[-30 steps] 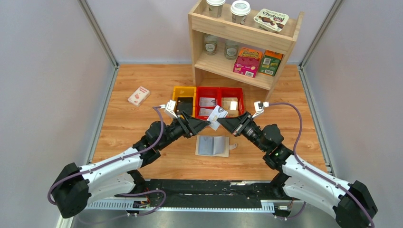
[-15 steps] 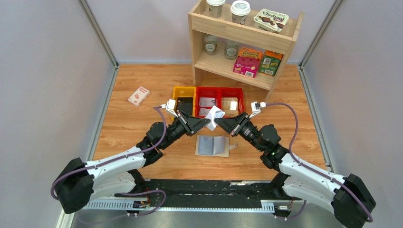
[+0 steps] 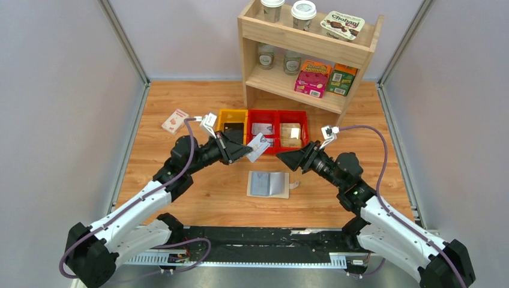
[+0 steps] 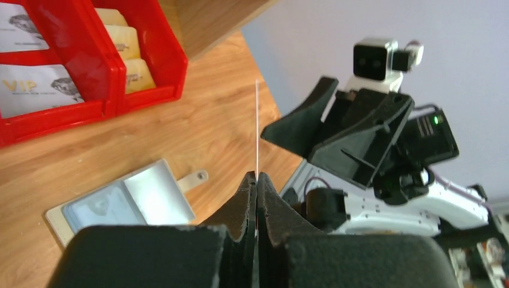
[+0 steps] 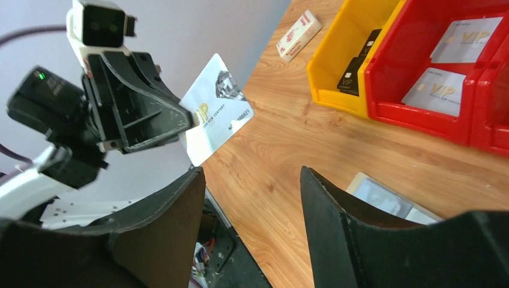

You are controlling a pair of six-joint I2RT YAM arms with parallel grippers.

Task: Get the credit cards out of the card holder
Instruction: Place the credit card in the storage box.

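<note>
One card [image 3: 258, 146], passed to left claw [image 3: 248, 150]

Open lane from above onto cream-beige bifold wallet [image 3: 268, 183], between left gripper [image 3: 248, 150] and right gripper [image 3: 282, 158]; silver-grey card [image 3: 257, 147] jutting into gap. Behind: red and yellow plastic bins [image 3: 279, 112], wooden shelf [image 3: 300, 42]. Bare wooden tabletop [image 3: 153, 153] at left, save small white-and-red box [image 3: 174, 121].

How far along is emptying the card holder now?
Done: two silver-grey rectangular cards lie in the red bin. In hand: the left jaws are shut on another silver-grey card held in the air; the right jaws stand open, empty. Left: that card needs placing; the cream bifold card holder lies open, and whether its pockets hold more cannot be told.
</note>
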